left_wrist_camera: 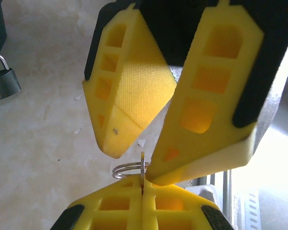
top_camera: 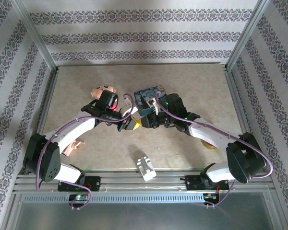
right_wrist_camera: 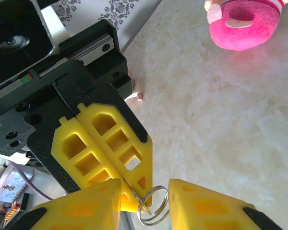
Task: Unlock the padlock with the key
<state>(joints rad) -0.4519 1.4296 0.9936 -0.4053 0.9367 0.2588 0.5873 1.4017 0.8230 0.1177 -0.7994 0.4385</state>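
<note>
The left pincer (left_wrist_camera: 142, 186) is clamped on the key (left_wrist_camera: 142, 164). The right pincer (right_wrist_camera: 145, 189) stands open astride the ring (right_wrist_camera: 153, 207). In the left wrist view, the padlock (left_wrist_camera: 2, 82) lies at 10 o'clock. Treat the key as light, thin, likely slippery; grip its flat faces.

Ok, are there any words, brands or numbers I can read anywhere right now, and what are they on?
No text can be read in any view.
padlock: no brand or number shows on its face.
blue tin: painted picture; any lettering is too small to tell.
circuit board: markings are blurred.
</note>
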